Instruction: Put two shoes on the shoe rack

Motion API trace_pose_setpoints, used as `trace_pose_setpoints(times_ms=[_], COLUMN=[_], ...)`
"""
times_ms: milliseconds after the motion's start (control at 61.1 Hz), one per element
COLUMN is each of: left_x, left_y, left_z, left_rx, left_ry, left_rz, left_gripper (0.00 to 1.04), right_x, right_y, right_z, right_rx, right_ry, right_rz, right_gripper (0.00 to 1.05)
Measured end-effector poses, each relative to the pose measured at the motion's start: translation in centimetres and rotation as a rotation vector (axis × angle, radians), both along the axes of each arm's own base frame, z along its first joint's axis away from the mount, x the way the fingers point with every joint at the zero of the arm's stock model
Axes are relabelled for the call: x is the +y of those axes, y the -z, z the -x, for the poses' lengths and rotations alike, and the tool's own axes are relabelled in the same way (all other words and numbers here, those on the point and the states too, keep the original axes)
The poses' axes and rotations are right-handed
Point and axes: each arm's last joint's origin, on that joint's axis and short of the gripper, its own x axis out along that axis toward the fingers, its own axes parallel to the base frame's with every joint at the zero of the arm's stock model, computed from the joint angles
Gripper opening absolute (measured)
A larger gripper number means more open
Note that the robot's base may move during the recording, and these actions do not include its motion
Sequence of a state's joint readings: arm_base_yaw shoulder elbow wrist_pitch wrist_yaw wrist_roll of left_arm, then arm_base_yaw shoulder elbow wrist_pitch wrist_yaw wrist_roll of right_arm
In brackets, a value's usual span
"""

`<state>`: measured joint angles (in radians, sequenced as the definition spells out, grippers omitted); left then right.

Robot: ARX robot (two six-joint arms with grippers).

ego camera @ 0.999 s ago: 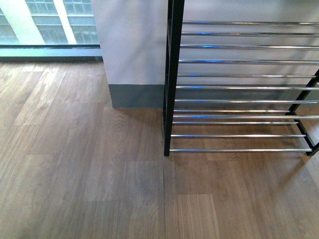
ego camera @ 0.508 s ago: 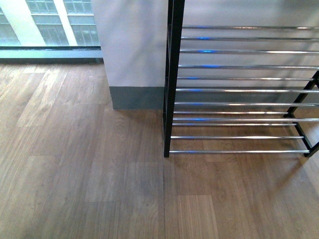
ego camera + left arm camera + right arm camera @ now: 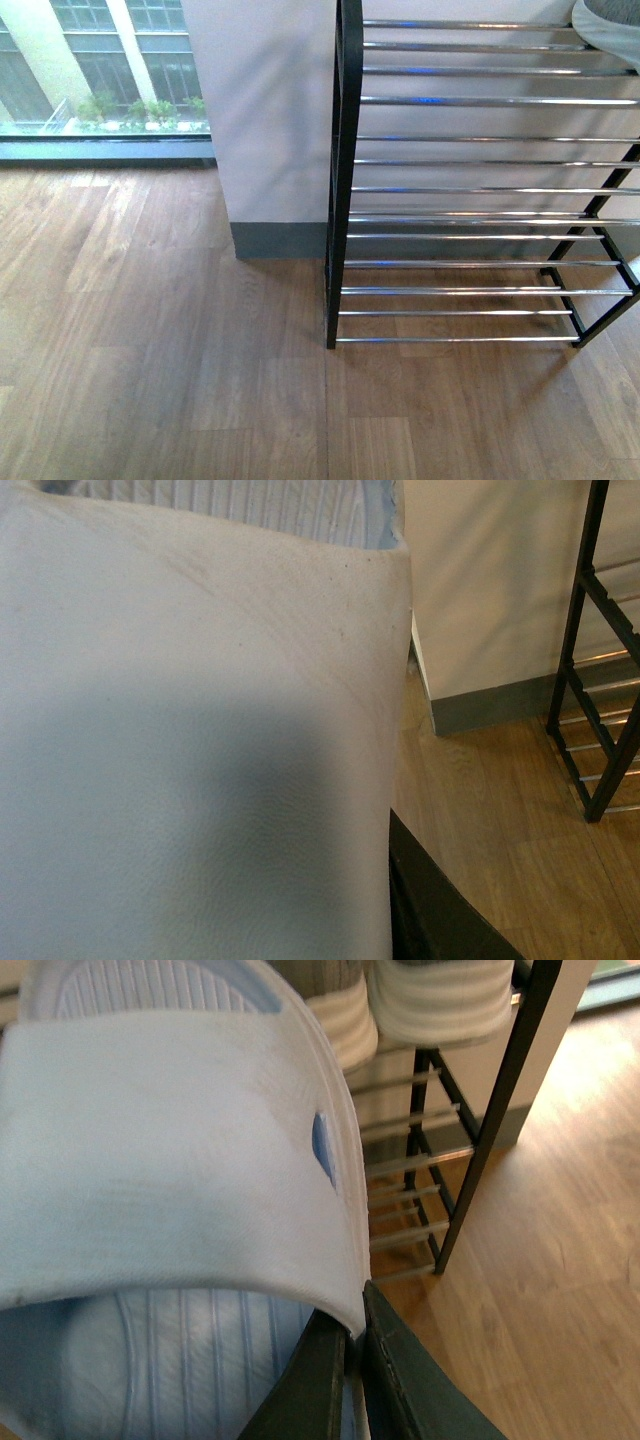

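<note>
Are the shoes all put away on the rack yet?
Nearly, it seems. Two white-soled shoes already sit on an upper tier of the shoe rack. The right gripper is clamped on a pale blue slide sandal, and another pale sandal fills the left wrist view. Those probably still need setting down on the bars.

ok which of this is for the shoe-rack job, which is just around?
Job: shoe rack; pale blue slide sandal pinched in right claw; second pale sandal filling left wrist view.
Not the job: gray sneakers with white soles, already on the rack; wood floor; window.
</note>
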<state>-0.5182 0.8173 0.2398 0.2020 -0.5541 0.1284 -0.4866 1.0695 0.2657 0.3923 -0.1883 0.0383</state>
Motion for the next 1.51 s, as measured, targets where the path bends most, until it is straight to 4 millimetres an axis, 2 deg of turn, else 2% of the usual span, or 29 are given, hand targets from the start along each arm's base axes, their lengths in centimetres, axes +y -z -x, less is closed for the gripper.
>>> trace_pose_setpoints(times_ms=[491,606,688,835,1065,1261,1507], left_x=[0.0,0.0,0.0,0.0,0.0,0.0,0.0], left_y=[0.0,0.0,0.0,0.0,0.0,0.0,0.0], left_z=[0.0,0.0,0.0,0.0,0.0,0.0,0.0], left_rx=[-0.001,-0.002,-0.001,-0.002,-0.002,-0.002,-0.002], left_ry=[0.001,0.0,0.0,-0.001,0.0,0.0,0.0], left_rz=[0.001,0.001,0.001,0.001,0.001,0.001,0.001], left_gripper=[0.02,0.02,0.02,0.02,0.02,0.02,0.02], right_x=[0.0,0.2,0.8,1.5,3.2,4.8,5.6], right_y=[0.0,-0.6,-1.6,-2.3,-2.6,-0.3,2.6], right_z=[0.0,-0.8,-2.3,-5.5,-12.6,-19.4,-24.8], right_rx=[-0.003,-0.202,-0.202,-0.119,0.007,0.14,0.216], right_ry=[-0.006,-0.281,-0.353,-0.357,-0.344,-0.283,-0.242], right_rz=[0.0,0.023,-0.011,-0.066,-0.097,-0.099,0.018], right_gripper=[0.02,0.02,0.02,0.02,0.02,0.02,0.02])
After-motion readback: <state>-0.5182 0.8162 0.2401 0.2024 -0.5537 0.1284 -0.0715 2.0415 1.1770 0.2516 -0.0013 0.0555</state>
